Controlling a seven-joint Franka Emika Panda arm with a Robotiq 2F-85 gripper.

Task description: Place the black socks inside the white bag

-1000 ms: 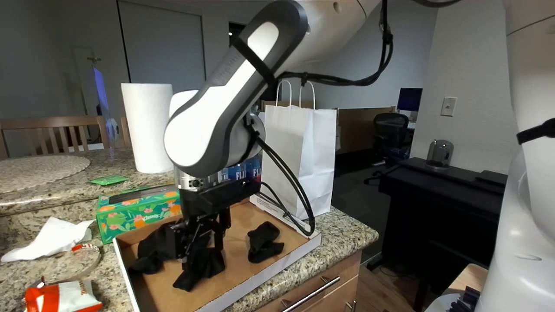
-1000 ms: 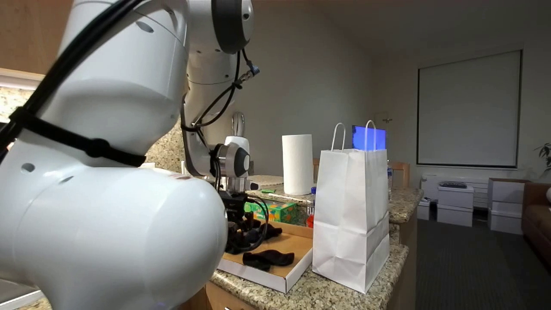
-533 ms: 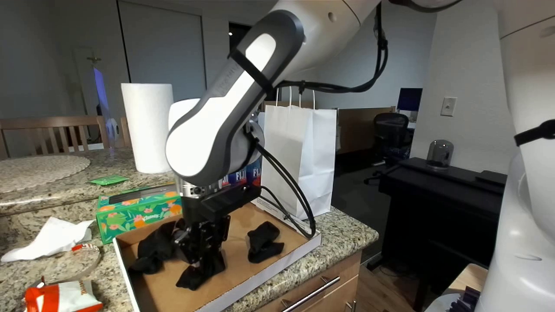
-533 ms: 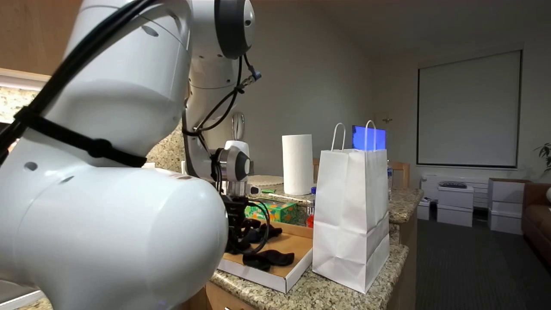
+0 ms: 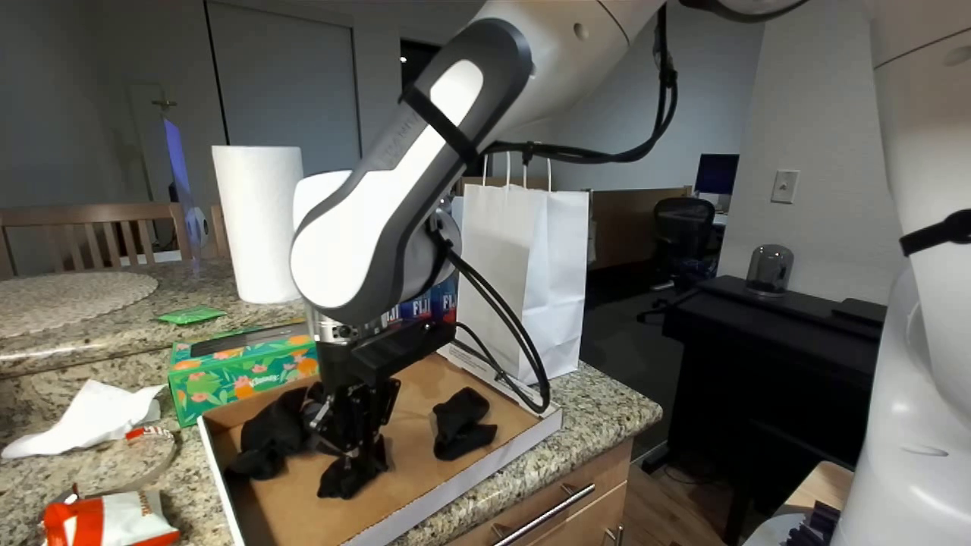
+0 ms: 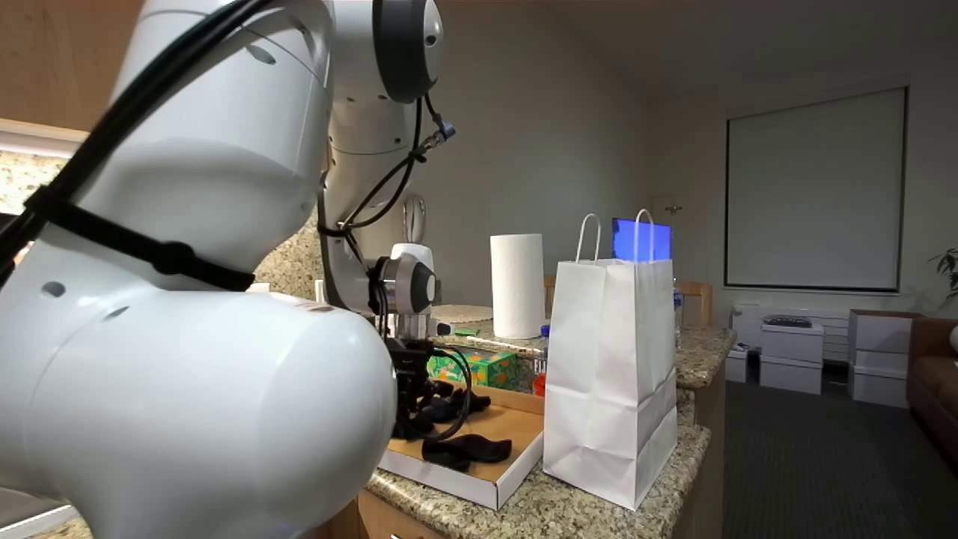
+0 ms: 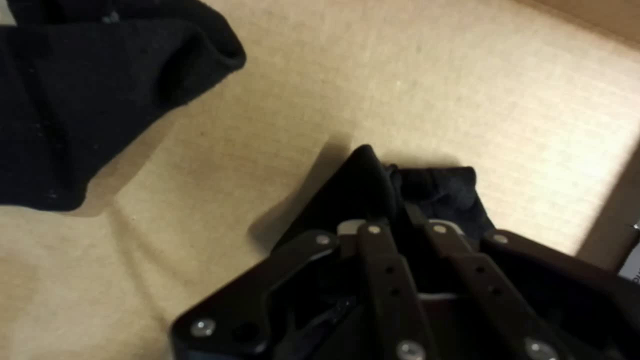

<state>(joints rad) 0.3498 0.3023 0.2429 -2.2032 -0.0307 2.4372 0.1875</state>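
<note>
Black sock (image 7: 100, 110) cut by wrist view's left edge; inside of white bag (image 6: 608, 382) hidden.

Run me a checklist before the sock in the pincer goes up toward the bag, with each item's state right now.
1. Pincer shut on the sock: ok, the fabric bunches between the fingers.
2. Only one sock caught: cannot tell, black blends with black.
3. Sock above the box rim: not ok, it is down inside.
4. Bag upright: ok, in both exterior views.
5. Bag mouth open: cannot tell, no view looks into it.
</note>
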